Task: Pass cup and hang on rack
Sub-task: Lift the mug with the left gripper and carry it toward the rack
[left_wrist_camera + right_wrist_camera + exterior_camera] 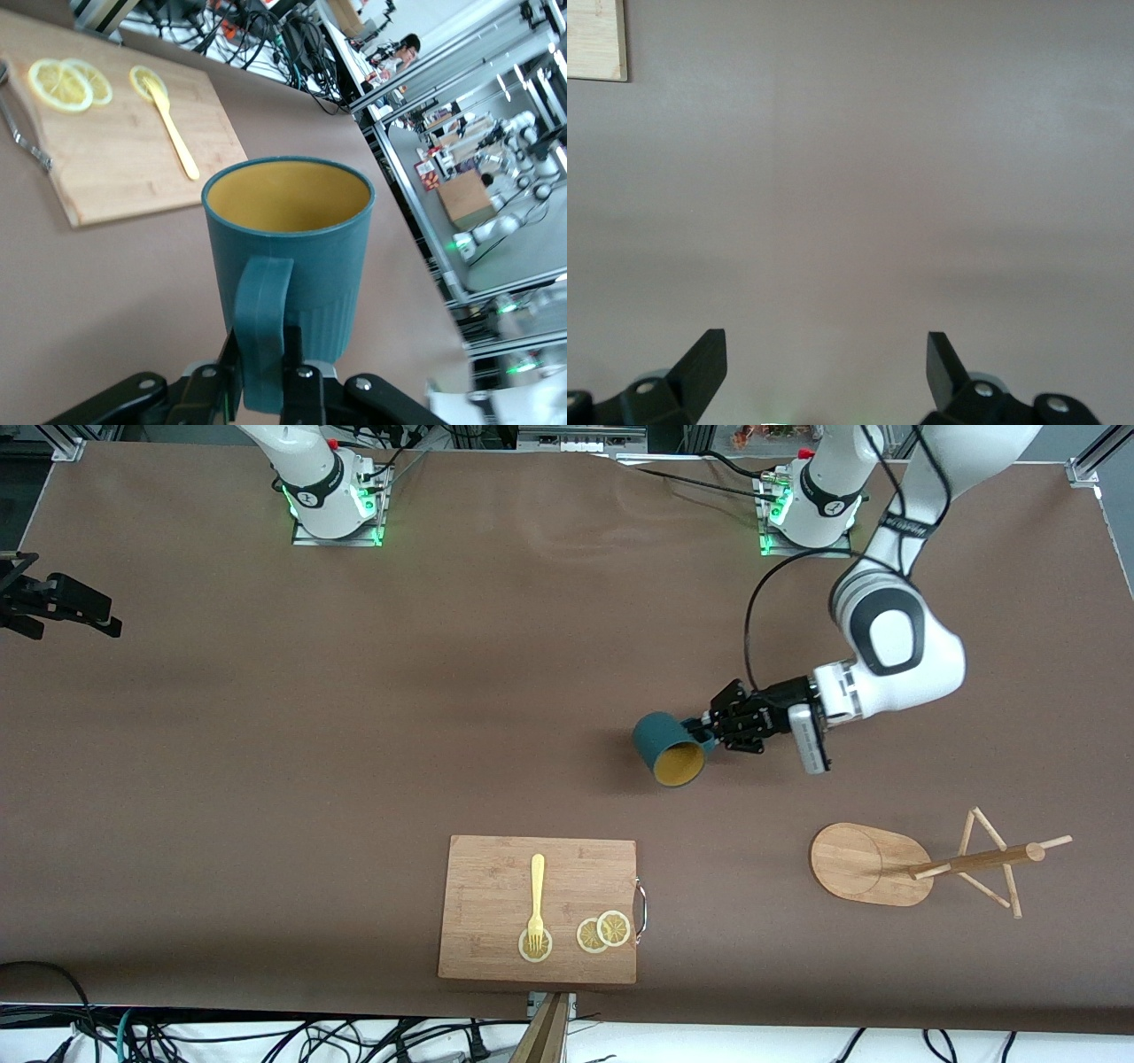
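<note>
Brown table [266, 779] w/ cutting board [496, 948] & rack [873, 864].

One teal cup [669, 749], one bamboo rack [921, 864], one cutting board [496, 886], one yellow fork [537, 899] and three lemon slices [603, 932] share a brown tabletop [354, 717] flanked by two robot arms [895, 646].

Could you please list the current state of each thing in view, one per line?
cup: held by its handle in the left pincer, off the table, tilted, empty
left pincer: shut on the cup's handle
right pincer: open, empty, waiting above bare table
rack: upright, pegs bare
board: flat on the table
fork: lying on the board, tines on a lemon slice
lemon slices: on the board, two overlapping
</note>
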Robot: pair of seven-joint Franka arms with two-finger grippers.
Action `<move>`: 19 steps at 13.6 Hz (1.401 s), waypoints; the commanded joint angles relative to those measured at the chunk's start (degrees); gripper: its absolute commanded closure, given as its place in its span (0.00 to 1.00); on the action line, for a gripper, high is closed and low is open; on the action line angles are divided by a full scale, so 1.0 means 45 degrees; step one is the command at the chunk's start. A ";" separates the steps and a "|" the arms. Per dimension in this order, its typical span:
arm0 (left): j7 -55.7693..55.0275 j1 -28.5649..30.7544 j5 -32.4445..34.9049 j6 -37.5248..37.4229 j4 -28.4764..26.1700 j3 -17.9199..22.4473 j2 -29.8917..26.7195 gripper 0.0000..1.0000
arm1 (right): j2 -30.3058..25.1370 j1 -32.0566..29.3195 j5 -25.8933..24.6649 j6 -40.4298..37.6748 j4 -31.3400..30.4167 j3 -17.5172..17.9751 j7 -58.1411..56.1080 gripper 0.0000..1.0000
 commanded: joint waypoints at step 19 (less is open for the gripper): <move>-0.8614 0.5182 0.0448 -1.0915 0.2743 0.4560 0.3030 1.00 | 0.0447 0.0130 0.0174 0.1111 -0.0005 -0.0081 0.0133 0.00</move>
